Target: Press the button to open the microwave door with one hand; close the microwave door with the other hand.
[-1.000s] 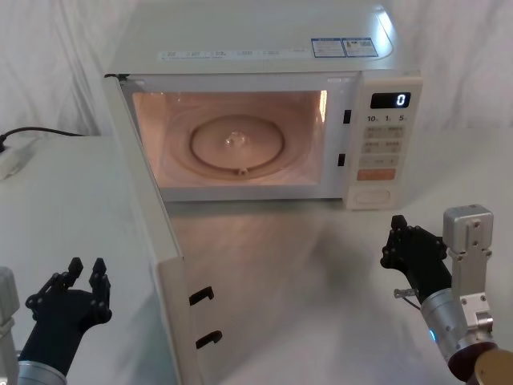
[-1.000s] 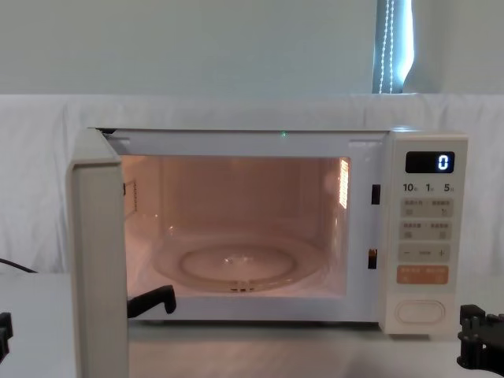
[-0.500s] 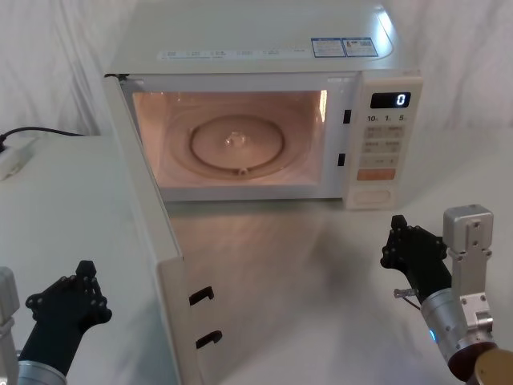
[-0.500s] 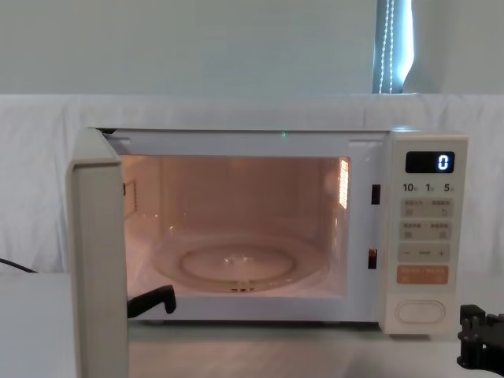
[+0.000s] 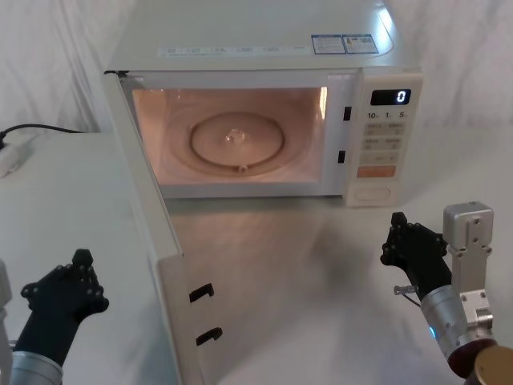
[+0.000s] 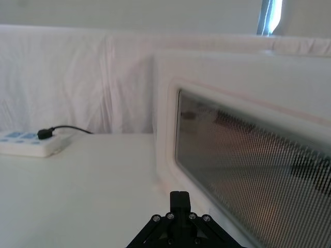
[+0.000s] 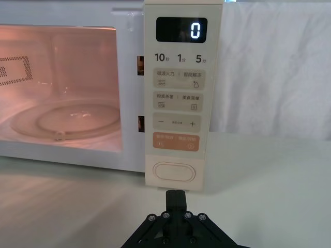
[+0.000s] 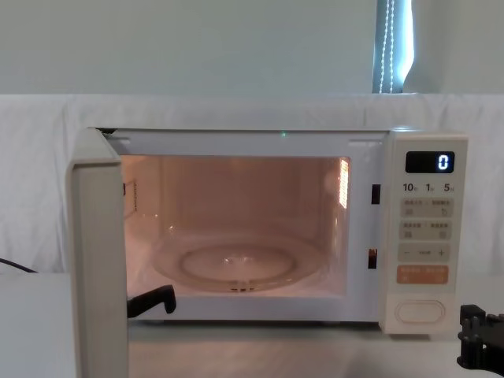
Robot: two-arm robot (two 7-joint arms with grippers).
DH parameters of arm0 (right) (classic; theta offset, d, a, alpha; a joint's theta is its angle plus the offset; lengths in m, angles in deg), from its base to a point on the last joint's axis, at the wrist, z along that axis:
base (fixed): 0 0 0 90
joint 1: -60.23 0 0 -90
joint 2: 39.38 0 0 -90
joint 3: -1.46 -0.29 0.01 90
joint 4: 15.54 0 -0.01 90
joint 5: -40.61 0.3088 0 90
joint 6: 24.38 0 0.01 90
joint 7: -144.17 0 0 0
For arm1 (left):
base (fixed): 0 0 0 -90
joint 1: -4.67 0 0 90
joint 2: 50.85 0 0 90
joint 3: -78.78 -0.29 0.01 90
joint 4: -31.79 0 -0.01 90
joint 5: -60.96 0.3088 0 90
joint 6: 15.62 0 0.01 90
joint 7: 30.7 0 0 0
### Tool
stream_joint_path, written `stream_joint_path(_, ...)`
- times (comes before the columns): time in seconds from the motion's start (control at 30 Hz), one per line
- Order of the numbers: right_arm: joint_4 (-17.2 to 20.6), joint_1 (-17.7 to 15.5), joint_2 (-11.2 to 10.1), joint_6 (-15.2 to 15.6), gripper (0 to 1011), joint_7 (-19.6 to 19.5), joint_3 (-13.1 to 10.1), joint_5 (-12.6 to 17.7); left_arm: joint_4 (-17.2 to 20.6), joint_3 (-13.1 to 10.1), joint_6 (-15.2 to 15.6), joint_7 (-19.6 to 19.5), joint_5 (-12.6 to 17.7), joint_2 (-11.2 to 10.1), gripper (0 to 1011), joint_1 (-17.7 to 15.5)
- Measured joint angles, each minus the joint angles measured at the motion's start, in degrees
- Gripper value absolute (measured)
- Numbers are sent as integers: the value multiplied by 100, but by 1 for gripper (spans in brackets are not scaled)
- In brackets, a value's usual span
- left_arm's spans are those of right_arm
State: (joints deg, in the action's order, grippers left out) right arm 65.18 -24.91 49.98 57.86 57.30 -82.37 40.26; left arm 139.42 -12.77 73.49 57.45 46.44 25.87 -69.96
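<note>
Door is wide open, swung out toward the robot on its left hinge, cavity lit and the glass plate bare, so by the look of it the opening half is done. The right tool hangs back over the tabletop, well short of the button at the bottom of the control panel; its fingers are pinched together with nothing in them, a shape fit for poking a key. Now the left tool: it sits on the outer side of the door, the mesh window just beside it, fingers bunched into a fist and empty. That looks like the right side for shoving the panel back round to shut, no grip needed
</note>
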Motion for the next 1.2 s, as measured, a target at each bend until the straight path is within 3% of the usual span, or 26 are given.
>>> stream_joint_path(0.47, 0, 0, 0, 0, 0, 0, 0, 0, 828, 324, 395, -322, -285, 129, 0, 260)
stream_joint_path(0.87, 0, 0, 0, 0, 0, 0, 0, 0, 1409, 557, 674, -798, -642, -211, 0, 386)
stream_joint_path(1.2, 0, 0, 0, 0, 0, 0, 0, 0, 1512, 409, 945, -1052, -927, -569, 0, 185)
